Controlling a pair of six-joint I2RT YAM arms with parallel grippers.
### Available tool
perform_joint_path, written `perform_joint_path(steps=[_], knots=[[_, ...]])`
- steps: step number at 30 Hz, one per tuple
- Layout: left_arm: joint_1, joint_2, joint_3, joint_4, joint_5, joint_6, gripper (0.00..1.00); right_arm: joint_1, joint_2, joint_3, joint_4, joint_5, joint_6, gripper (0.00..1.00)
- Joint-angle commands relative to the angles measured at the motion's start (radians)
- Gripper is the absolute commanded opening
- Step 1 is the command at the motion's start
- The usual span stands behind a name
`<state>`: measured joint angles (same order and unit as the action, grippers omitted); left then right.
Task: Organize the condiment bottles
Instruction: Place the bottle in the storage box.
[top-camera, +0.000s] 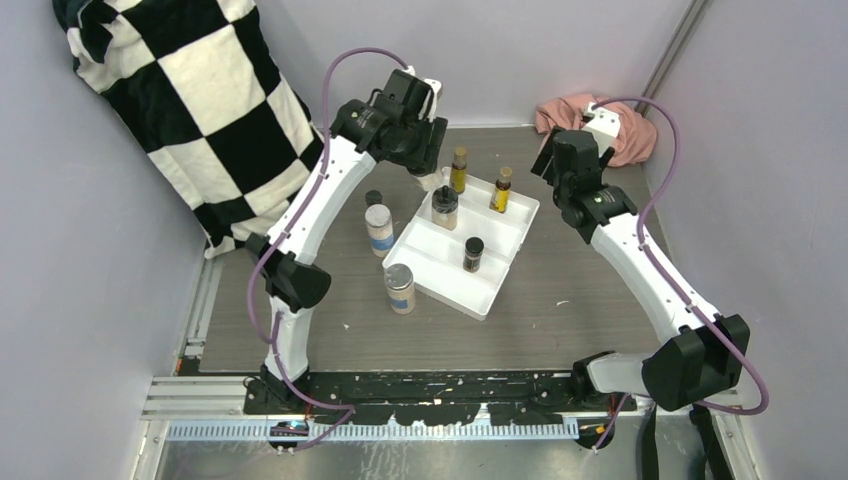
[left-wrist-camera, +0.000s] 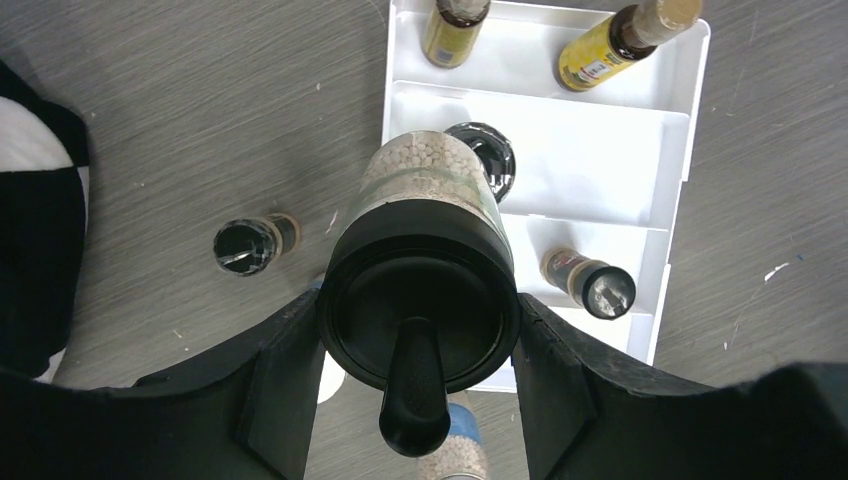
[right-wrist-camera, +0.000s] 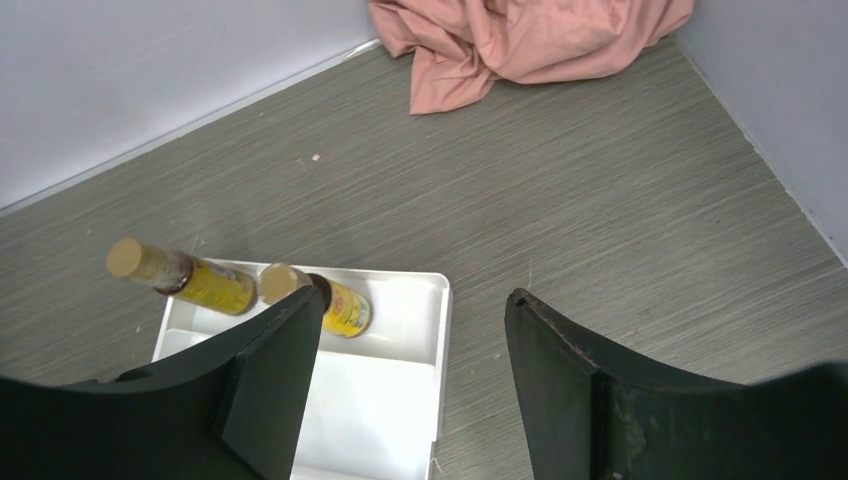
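My left gripper (left-wrist-camera: 418, 305) is shut on a wide jar (left-wrist-camera: 425, 190) of pale beads with a black lid, held above the left part of the white tray (left-wrist-camera: 600, 150). Directly below it in the tray stands a black-lidded jar (left-wrist-camera: 492, 158). Two slim yellow bottles (top-camera: 459, 170) (top-camera: 501, 190) stand in the tray's far compartment, and a small dark bottle (top-camera: 473, 254) in its near part. On the table left of the tray are a small dark bottle (top-camera: 373, 198) and two silver-lidded jars (top-camera: 379, 230) (top-camera: 400, 289). My right gripper (right-wrist-camera: 415, 330) is open and empty, over the tray's far right corner.
A pink cloth (top-camera: 600, 125) lies crumpled in the back right corner. A black-and-white checked blanket (top-camera: 190, 90) hangs at the back left. Grey walls close in on both sides and at the back.
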<state>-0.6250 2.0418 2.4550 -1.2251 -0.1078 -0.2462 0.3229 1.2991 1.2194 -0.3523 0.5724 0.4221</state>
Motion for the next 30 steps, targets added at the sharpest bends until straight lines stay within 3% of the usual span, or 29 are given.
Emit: perform_joint_path(steps=[1,17,30], knots=[[-0.028,-0.086,0.051,0.044,0.039,0.038,0.0,-0.04,-0.006,0.044,0.033,0.037,0.024,0.72],[-0.131,-0.024,0.109,0.048,0.08,0.079,0.0,-0.143,-0.001,0.053,0.038,0.005,0.063,0.72],[-0.179,0.12,0.162,0.057,0.102,0.086,0.0,-0.184,-0.018,0.034,0.065,-0.007,0.076,0.72]])
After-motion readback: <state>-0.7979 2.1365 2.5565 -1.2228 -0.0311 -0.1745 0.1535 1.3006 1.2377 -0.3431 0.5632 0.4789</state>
